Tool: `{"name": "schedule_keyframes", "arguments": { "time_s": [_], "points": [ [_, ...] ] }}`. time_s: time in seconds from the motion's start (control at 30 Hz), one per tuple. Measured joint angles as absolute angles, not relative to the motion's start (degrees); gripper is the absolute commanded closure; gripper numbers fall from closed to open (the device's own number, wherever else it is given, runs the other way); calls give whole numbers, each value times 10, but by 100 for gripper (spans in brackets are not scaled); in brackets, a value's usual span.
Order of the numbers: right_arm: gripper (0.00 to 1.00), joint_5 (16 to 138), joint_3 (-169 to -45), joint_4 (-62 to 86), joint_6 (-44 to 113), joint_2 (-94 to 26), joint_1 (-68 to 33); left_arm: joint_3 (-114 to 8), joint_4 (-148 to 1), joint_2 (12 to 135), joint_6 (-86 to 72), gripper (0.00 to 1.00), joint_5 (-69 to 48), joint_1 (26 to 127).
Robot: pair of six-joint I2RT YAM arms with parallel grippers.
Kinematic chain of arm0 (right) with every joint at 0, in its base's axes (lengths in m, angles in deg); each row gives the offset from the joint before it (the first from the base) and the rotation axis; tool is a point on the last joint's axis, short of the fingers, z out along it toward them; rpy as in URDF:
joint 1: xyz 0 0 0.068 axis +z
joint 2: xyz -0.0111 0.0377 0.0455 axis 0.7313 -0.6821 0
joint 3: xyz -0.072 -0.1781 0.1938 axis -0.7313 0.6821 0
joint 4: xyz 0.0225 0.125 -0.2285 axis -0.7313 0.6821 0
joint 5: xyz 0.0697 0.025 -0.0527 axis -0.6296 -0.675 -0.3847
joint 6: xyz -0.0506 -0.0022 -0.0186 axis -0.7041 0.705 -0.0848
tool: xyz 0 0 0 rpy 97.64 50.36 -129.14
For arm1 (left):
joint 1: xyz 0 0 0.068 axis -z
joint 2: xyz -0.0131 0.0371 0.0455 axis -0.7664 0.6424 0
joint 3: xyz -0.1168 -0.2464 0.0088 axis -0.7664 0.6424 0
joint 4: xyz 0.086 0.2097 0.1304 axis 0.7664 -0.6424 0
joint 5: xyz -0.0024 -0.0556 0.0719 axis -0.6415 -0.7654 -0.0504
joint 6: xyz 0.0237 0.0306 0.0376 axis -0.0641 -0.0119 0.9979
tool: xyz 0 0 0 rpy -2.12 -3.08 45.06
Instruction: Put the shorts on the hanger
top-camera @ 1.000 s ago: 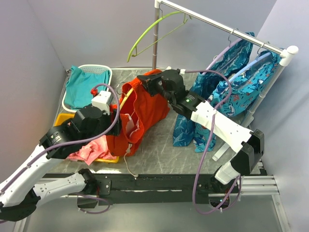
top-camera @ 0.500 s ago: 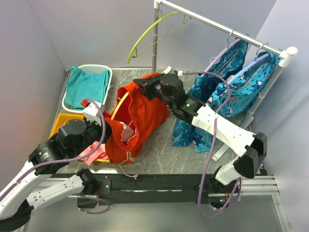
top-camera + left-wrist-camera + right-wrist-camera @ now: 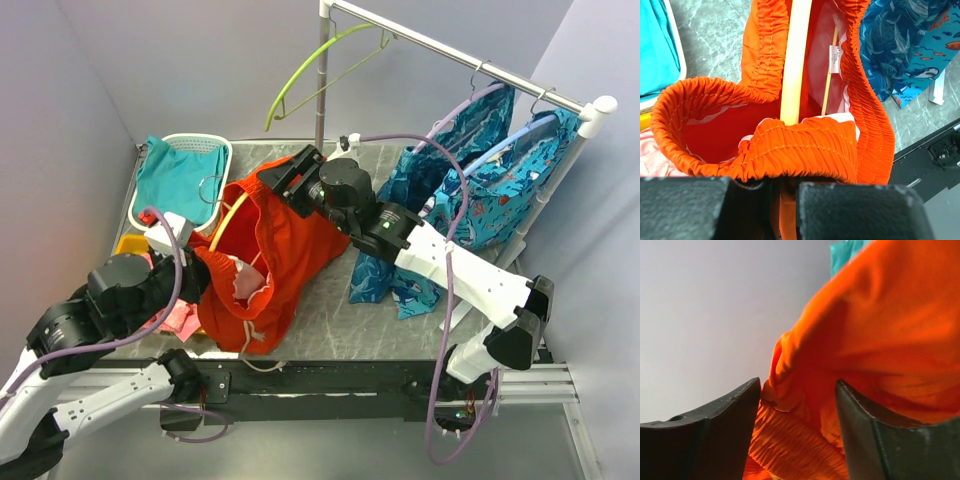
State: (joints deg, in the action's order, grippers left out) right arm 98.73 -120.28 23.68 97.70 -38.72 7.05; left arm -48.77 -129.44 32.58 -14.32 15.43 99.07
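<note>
Shorts (image 3: 275, 250) in left claw (image 3: 785, 186) — hanger (image 3: 796, 60) inside

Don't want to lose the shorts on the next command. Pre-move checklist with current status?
1. Hold of left gripper on shorts: ok, closed on the bunched waistband.
2. Waist opening around hanger: ok, the yellow bar runs through it.
3. Whether the left gripper also pinches the hanger: cannot tell, fabric hides it.
4. Fabric clear of right gripper: not ok, the jaws stand apart but orange cloth lies between them.
5. Shorts seated on both ends of the hanger: cannot tell, the far end is hidden by fabric.
</note>
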Motion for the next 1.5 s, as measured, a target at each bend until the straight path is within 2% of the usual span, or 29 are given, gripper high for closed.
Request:
{"name": "schedule_keyframes", "arguments": {
  "time_s": [0.2, 0.53, 0.8, 0.97, 1.1, 1.23, 1.27, 1.3, 1.37, 1.4, 1.5],
  "points": [
    [25, 1052, -1236, 281, 863, -375, 117, -502, -1317, 332, -137, 99, 155, 991],
    [29, 1192, -1241, 347, 690, -315, 236, -562, -1367, 357, -115, 99, 143, 991],
    [24, 1265, -1311, 416, 609, -385, 293, -612, -1396, 383, -90, 99, 124, 991],
    [25, 1292, -1313, 444, 595, -409, 328, -614, -1414, 394, -77, 99, 124, 991],
    [39, 1304, -1317, 466, 598, -415, 330, -627, -1428, 404, -69, 99, 116, 991],
    [48, 1306, -1329, 490, 606, -434, 319, -648, -1440, 408, -58, 99, 104, 991],
    [54, 1305, -1329, 496, 608, -436, 314, -652, -1440, 407, -55, 99, 100, 991],
    [71, 1304, -1329, 500, 609, -437, 311, -654, -1440, 406, -52, 99, 96, 991],
    [88, 1301, -1329, 510, 608, -437, 301, -655, -1439, 403, -47, 99, 88, 991],
    [100, 1302, -1330, 514, 611, -436, 296, -655, -1440, 403, -45, 99, 85, 991],
    [100, 1306, -1342, 539, 610, -433, 285, -653, -1439, 403, -37, 99, 84, 990]
  ]
}}
